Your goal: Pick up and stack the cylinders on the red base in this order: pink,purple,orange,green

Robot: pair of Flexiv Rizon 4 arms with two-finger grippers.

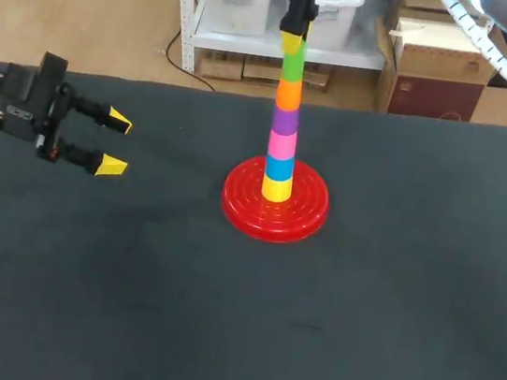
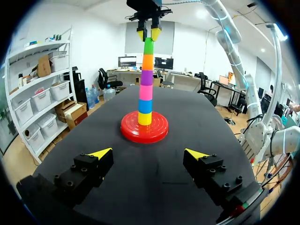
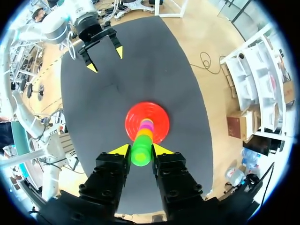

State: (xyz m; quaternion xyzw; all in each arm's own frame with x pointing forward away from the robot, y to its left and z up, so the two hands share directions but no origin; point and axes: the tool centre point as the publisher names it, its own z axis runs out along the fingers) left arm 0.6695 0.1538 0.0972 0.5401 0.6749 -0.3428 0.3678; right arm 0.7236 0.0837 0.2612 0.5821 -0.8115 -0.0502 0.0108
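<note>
1. Green cylinder [image 1: 293, 63]: tops the upright column in the middle of the red base [image 1: 241, 209]. It sits on the orange cylinder [image 1: 289, 93], with the purple cylinder [image 1: 285, 119] and pink cylinder [image 1: 282, 144] under that. A blue cylinder [image 1: 278, 167] and a yellow cylinder [image 1: 276, 189] lie lowest. The four pieces asked for appear to be in the required order.
2. Column: each piece sits squarely on the one beneath, so the tall stack stands vertical over the base.
3. Right end effector [image 1: 295, 37]: hangs directly above, in line with the column, probably to seat the top piece without a sideways push. Its fingers stand narrow, gripping the green cylinder near its top from two sides.
4. Left end effector [image 1: 115, 143]: hovers over the desk [image 1: 387, 313], well apart from the base. Its fingers are wide and empty, apparently parked clear of the stack.
</note>
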